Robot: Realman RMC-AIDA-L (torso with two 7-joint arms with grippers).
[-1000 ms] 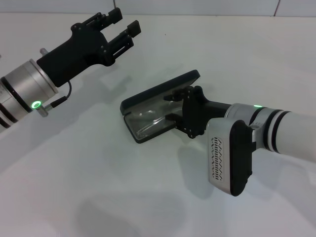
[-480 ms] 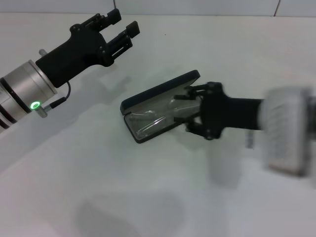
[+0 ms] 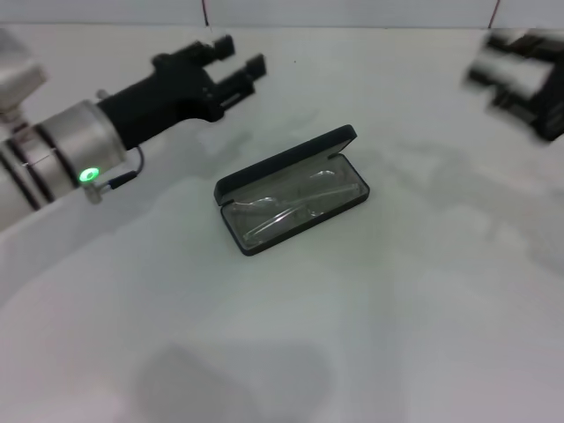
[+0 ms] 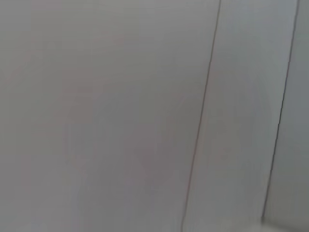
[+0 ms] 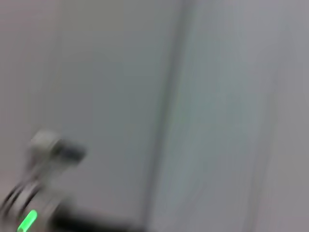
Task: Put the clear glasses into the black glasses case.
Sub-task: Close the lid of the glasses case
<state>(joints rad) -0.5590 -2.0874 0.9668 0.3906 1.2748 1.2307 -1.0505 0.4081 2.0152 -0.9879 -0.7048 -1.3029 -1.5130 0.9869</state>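
The black glasses case (image 3: 286, 161) lies open in the middle of the white table in the head view, lid tilted up toward the back. The clear glasses (image 3: 291, 204) lie inside its tray, folded, nothing touching them. My left gripper (image 3: 238, 55) hovers open above the table to the back left of the case, well apart from it. My right gripper (image 3: 518, 77) is high at the far right, blurred by motion and far from the case. Neither wrist view shows the case or the glasses.
The white table (image 3: 264, 352) stretches all around the case, with a pale wall behind it. The left wrist view holds only wall panels. A blurred arm with a green light (image 5: 29, 220) sits at the edge of the right wrist view.
My right gripper has pulled away from the case, up and to the far right, leaving the glasses inside. The left arm has shifted slightly right.
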